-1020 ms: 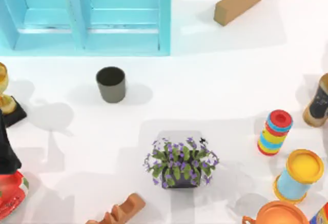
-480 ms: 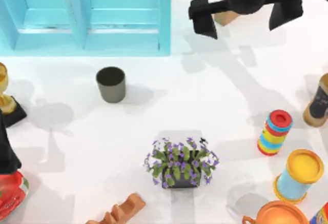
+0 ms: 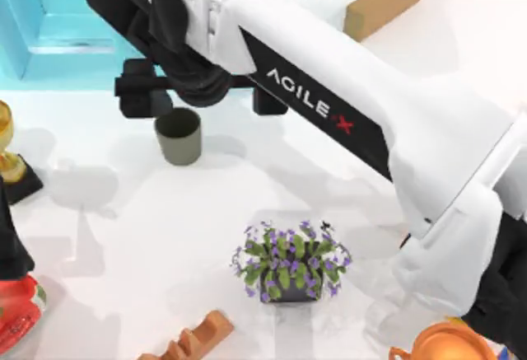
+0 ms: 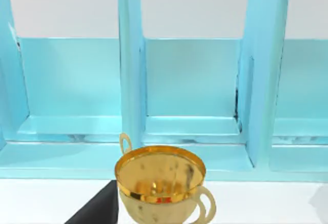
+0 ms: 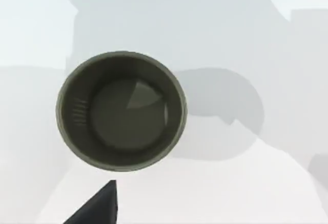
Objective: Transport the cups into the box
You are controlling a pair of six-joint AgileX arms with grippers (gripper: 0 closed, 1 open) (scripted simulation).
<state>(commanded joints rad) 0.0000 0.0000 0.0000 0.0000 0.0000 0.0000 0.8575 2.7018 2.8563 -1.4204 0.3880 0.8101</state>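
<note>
The right gripper [image 3: 202, 96] hung wide open above the olive cup [image 3: 178, 134], which looked light, rigid, best pinched across its rim.

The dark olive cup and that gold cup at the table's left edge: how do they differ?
The olive-grey cup is plain, matt and handleless; the gold cup is shiny and has looped handles. The olive-grey cup stands on the bare table, under the right pincer, while the gold cup sits on a black base. Both stand upright, mouths open upward.
</note>
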